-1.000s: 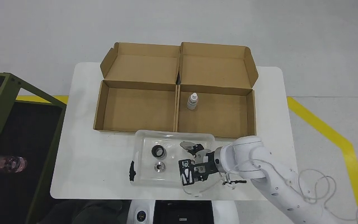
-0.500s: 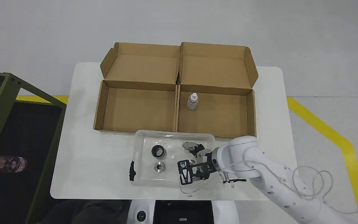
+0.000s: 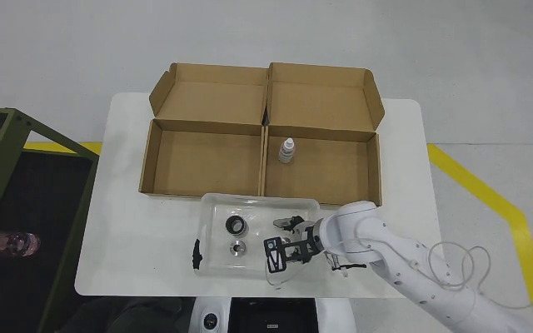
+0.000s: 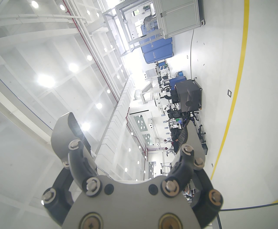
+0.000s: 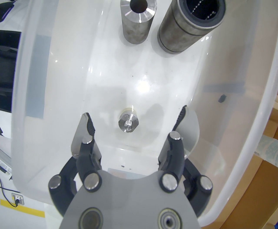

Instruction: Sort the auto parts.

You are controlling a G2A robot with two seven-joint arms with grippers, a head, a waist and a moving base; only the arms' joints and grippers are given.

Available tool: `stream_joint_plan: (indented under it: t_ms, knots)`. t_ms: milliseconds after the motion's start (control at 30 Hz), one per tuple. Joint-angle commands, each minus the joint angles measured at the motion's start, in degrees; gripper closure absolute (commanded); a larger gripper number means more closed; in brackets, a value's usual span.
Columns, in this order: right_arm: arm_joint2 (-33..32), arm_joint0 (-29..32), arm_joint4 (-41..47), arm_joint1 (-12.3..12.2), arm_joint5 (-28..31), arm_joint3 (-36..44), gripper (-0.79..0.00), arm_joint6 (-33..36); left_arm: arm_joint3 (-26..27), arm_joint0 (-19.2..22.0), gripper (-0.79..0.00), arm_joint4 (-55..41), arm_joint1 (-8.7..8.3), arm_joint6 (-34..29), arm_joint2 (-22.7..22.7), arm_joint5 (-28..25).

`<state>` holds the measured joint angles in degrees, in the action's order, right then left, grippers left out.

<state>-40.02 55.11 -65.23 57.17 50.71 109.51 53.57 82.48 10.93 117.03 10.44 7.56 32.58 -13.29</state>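
A clear plastic tray [image 3: 218,200] sits at the table's front. In it stand a dark linear bearing [image 5: 189,23] [image 3: 237,225] and a steel cylinder [image 5: 138,19] [image 3: 239,247]. A small silver hex fitting [image 5: 128,123] rests on the tray floor [image 5: 108,71]. My right gripper [image 5: 135,115] [image 3: 280,239] is open inside the tray, its fingers on either side of the fitting and apart from it. My left gripper [image 4: 130,130] is open, holds nothing and points up at the room.
Two open cardboard boxes [image 3: 200,158] stand behind the tray; the right box [image 3: 350,171] holds a small white bottle [image 3: 286,150]. A black part [image 3: 196,252] lies on the table at the tray's left side. Bare table lies to the left.
The right arm has shifted slightly left, carrying its open gripper a little farther into the tray. The parts have not moved.
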Motion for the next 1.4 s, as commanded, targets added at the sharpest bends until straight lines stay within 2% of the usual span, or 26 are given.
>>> stream_joint_plan:
  t_ms: [0,167,200,267,667,767,933,1133,1367]
  knots:
    - [0.39,-0.33,0.15,-0.08,-0.16,0.00,-0.523,0.16,0.00,0.00,-0.785,0.00,0.00,0.00,0.00,0.00]
    - [1.70,-1.23,0.14,-0.31,-0.65,-0.32,-0.496,0.64,0.00,0.00,-0.785,0.00,0.00,0.00,0.00,0.00]
    - [1.91,-1.39,0.25,-0.33,-0.71,-0.39,-0.474,0.71,0.00,0.00,-0.785,0.00,0.00,0.00,0.00,0.00]
    - [2.26,-1.71,0.51,-0.38,-0.85,-0.56,-0.372,0.85,0.00,0.00,-0.785,0.00,0.00,0.00,0.00,0.00]
    - [4.38,-3.37,0.87,-0.33,-1.39,-1.52,-0.314,1.38,0.00,0.00,-0.785,0.00,0.00,0.00,0.00,0.00]
    - [4.77,-3.72,0.76,-0.20,-1.43,-1.78,-0.228,1.43,0.00,0.00,-0.785,0.00,0.00,0.00,0.00,0.00]
    - [4.91,-4.03,0.48,-0.11,-1.48,-2.08,-0.003,1.47,0.00,0.00,-0.785,0.00,0.00,0.00,0.00,0.00]
    - [3.70,-4.31,1.54,-0.20,-1.77,-0.90,0.000,-0.13,0.00,0.00,-0.785,0.00,0.00,0.00,0.00,0.00]
    - [0.48,-3.40,4.22,-0.58,-3.24,1.08,0.000,-6.45,0.00,0.00,-0.785,0.00,0.00,0.00,0.00,0.00]
